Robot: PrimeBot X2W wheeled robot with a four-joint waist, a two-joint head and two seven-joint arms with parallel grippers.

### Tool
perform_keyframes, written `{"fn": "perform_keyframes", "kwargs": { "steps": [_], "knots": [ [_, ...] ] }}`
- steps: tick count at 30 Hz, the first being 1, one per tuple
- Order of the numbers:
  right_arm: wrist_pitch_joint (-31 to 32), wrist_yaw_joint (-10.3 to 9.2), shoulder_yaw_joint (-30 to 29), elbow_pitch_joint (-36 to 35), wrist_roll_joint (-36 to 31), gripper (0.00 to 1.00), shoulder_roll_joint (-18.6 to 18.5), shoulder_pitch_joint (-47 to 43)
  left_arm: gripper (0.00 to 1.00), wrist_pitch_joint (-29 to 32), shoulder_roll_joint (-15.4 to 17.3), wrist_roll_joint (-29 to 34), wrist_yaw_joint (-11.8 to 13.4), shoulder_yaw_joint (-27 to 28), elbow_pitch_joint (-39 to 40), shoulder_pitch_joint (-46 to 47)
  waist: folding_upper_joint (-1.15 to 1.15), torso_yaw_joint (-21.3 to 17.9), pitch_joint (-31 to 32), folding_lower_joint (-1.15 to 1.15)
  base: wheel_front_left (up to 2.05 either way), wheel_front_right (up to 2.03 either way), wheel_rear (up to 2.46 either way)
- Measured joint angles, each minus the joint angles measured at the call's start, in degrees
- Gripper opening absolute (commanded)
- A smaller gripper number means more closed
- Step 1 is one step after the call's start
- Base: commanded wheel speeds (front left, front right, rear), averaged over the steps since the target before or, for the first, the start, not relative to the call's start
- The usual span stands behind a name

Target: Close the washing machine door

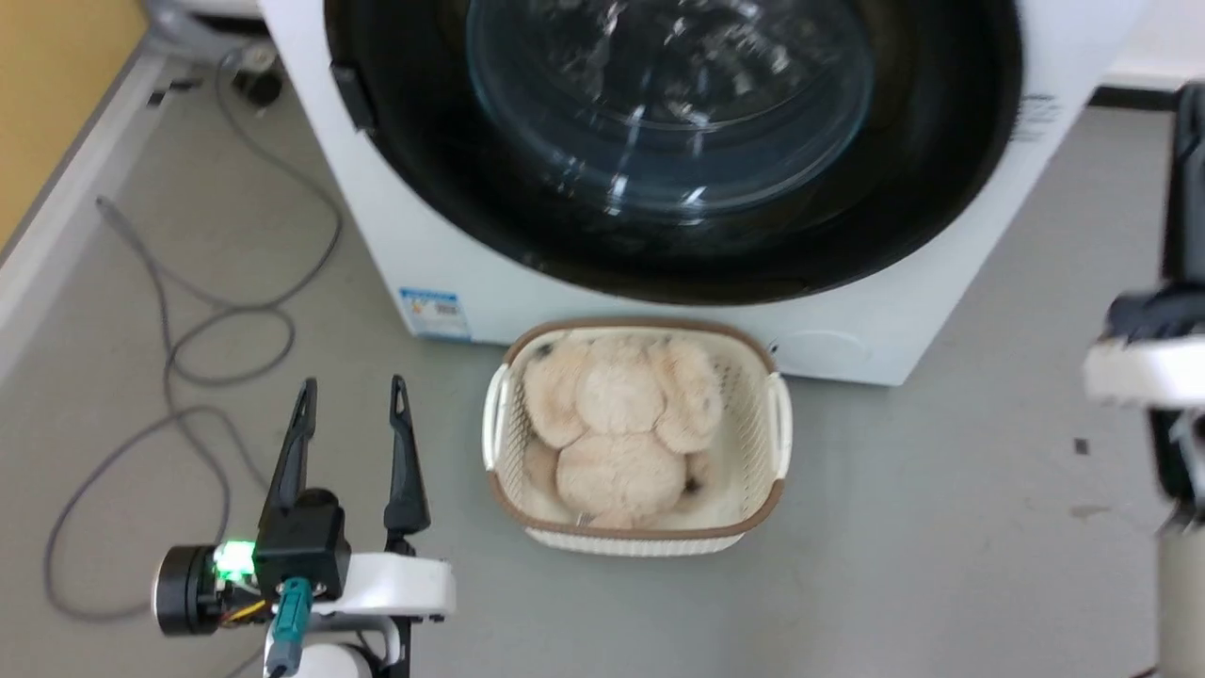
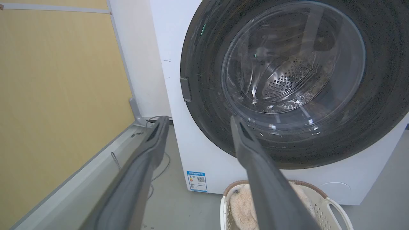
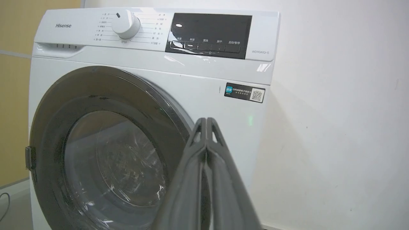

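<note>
The washing machine door (image 1: 659,259) sits against the front of the white washing machine (image 1: 424,254), behind a basket (image 1: 779,424) holding a plush toy (image 1: 617,424). The left gripper (image 1: 352,386) hangs spread and empty, while the right gripper (image 3: 206,121) has its 2 fingers pressed together on nothing. The right wrist view adds the control panel (image 3: 207,35), branded "Hisense".

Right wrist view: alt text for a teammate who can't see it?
The right gripper, fingers pressed together, rises before the white washing machine, whose round black door looks shut against its front. A dial and dark display sit above.
</note>
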State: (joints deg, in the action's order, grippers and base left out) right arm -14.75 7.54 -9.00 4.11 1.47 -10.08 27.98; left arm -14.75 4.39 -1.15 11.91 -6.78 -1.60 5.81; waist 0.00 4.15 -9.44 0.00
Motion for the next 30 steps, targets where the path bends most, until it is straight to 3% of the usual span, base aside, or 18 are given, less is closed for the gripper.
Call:
{"fn": "perform_keyframes", "kwargs": {
  "steps": [8, 9, 10, 11, 30],
  "knots": [
    [0.00, 0.00, 3.52, -2.86, 0.21, 0.00, 4.17, -10.35, 1.00, 0.00, 0.46, 0.03, 0.00, 0.42, -0.36, -3.09, 0.00, -2.59, 4.36, 0.00, 0.00, 0.00, 0.00],
    [0.00, 0.00, 3.92, -2.60, 0.37, 0.15, 4.57, -11.61, 1.00, 0.00, 0.48, 0.03, 0.00, 0.44, -0.42, -3.63, 0.00, -2.84, 4.96, 0.00, 0.00, 0.00, 0.00],
    [0.00, 0.00, 4.20, -2.47, 0.68, 0.49, 4.99, -12.82, 1.00, 0.00, 0.48, 0.03, 0.00, 0.45, -0.47, -4.15, 0.00, -3.06, 5.55, 0.00, 0.00, 0.00, 0.00],
    [0.00, 0.00, 4.47, -2.37, 0.86, 1.00, 5.37, -14.03, 1.00, 0.00, 0.51, 0.03, 0.01, 0.46, -0.52, -4.69, 0.00, -3.28, 6.14, 0.00, 0.00, 0.00, 0.00],
    [0.00, 0.00, 6.47, -1.30, 9.28, 1.00, 6.89, -28.40, 1.00, 0.00, 0.63, 0.36, -1.00, 0.01, -0.49, -7.96, 0.00, -4.29, 9.87, 0.00, 0.00, 0.00, 0.00]
  ]
}}
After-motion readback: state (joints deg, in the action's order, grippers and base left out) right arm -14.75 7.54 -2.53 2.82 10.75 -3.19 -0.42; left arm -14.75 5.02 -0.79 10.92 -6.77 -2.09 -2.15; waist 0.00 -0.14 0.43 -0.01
